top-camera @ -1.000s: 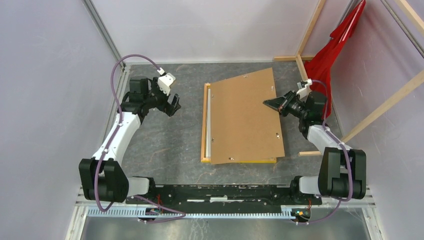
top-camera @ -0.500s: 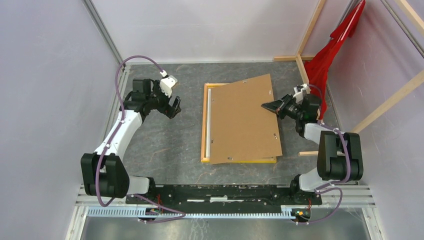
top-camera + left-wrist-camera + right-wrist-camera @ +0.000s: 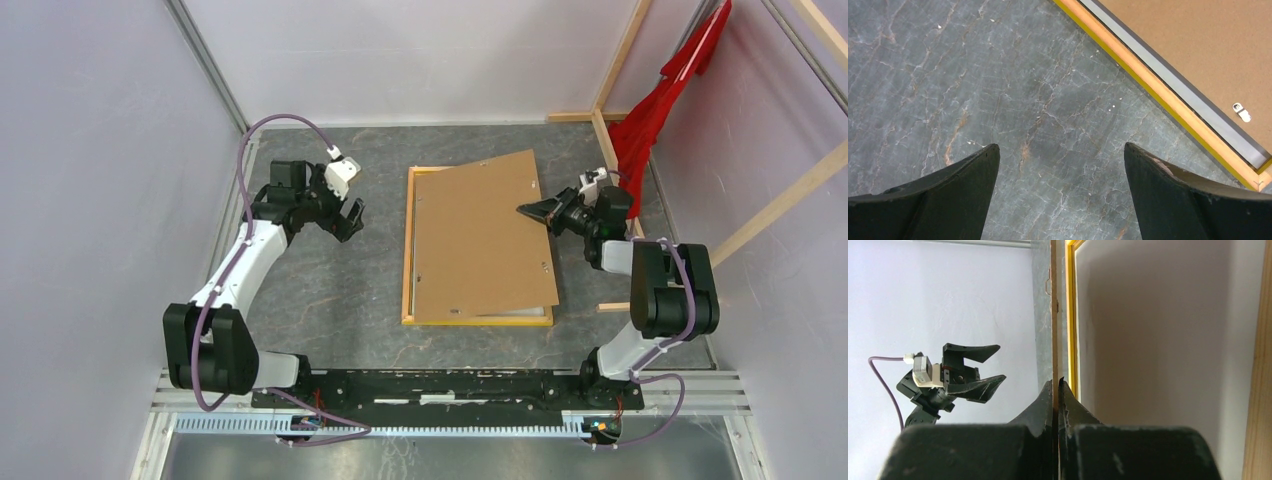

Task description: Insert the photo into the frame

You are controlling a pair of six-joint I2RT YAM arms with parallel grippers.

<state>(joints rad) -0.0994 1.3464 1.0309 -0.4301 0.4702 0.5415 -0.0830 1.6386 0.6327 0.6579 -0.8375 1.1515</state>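
The right gripper [image 3: 525, 210] pinched the right edge of the brown fibreboard backing sheet [image 3: 480, 240], askew over the thin yellow frame [image 3: 409, 255]. The left gripper [image 3: 350, 216] hung wide open, empty, seemingly clear of it.

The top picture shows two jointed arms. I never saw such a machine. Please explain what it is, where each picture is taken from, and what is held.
These are two robot arms bolted at the table's near edge. The wide picture looks down from above; the other two come from a camera on each wrist. On the table lies a yellow frame, wooden back up, with a brown backing board askew over it. The right gripper is shut on that board's right edge. The left gripper is open, holding nothing, beside the frame.
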